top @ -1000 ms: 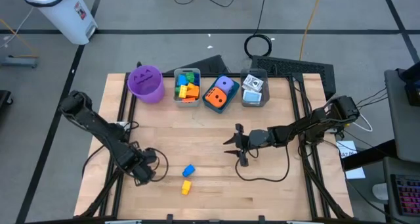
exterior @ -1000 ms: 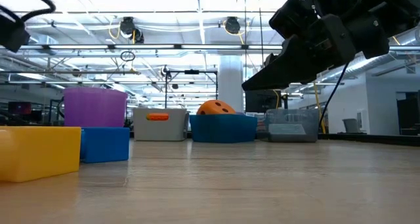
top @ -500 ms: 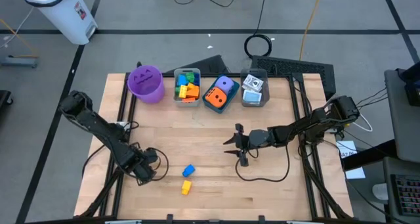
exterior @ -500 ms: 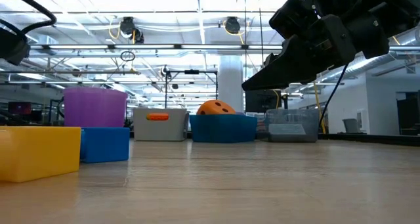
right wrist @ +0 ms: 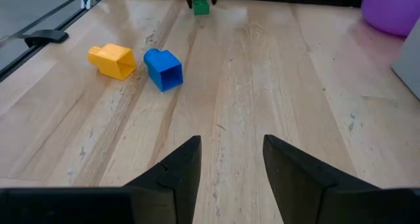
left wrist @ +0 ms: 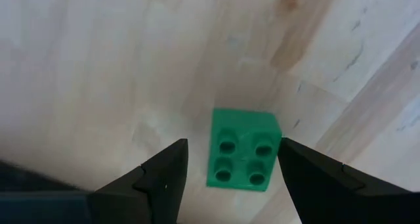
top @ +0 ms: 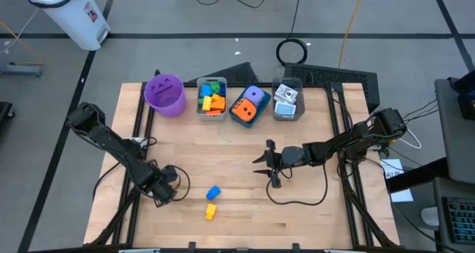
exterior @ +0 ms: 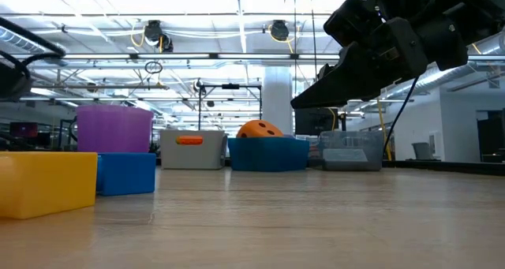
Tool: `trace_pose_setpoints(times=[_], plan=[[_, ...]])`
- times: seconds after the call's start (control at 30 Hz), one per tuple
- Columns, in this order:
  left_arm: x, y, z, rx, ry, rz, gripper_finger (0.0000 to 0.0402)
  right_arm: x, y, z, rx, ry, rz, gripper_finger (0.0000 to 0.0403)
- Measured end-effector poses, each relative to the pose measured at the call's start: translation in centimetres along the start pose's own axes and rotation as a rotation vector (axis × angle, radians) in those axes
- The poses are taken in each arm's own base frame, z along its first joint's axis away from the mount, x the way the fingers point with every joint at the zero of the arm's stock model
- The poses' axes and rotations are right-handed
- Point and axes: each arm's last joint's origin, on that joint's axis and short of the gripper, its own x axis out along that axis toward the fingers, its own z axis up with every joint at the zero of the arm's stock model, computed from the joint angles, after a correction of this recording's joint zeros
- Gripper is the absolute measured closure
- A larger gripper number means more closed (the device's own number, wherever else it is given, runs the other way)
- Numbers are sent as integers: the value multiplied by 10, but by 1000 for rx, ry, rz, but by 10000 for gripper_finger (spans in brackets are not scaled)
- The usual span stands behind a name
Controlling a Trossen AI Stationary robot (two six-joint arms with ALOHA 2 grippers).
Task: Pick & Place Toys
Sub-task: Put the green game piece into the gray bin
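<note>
A: What sits in the containers at the far edge of the table (top: 312, 208)?

B: Four stand in a row. The purple cup (top: 165, 94) is at the left end; nothing can be made out inside it. Beside it the grey bin (top: 211, 97) holds small bricks in blue, green, yellow and orange. The blue bin (top: 249, 106) holds an orange dotted die (top: 243, 111) and a purple one (top: 255, 96). The clear bin (top: 287, 100) holds white-grey printed cubes (top: 285, 97).

A: And the loose toys, relative to the grippers?

B: The left gripper (left wrist: 228, 168) hangs over a green brick (left wrist: 242, 149), studs up on the wood, lying between its two spread fingers, which do not touch it. From above, the left gripper (top: 165, 193) hides that brick. A blue brick (top: 214, 191) and a yellow brick (top: 211, 211) lie just beside each other near it, toward the table's middle. The right gripper (top: 269, 164) hovers mid-table, fingers parted and holding nothing, well apart from those bricks.

A: Any writing to read?

B: The cubes carry print, too small to read.
</note>
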Motion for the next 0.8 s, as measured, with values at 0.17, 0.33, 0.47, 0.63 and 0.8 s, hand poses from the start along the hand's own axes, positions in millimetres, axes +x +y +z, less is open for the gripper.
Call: trace_pose_setpoints(times=[0.17,0.33,0.47,0.63,0.8], plan=[[5,0,0,-11,4,-25,158,0,0,0,0,0,0,248],[5,-3,1,-4,-8,-57,163,0,0,0,0,0,0,248],[5,-3,1,-5,-7,-54,198,0,0,0,0,0,0,248],[4,-7,3,14,-25,-98,256,0,0,0,0,0,0,248],[1,-14,15,-7,-74,-204,270,0,0,0,-20,0,0,248]])
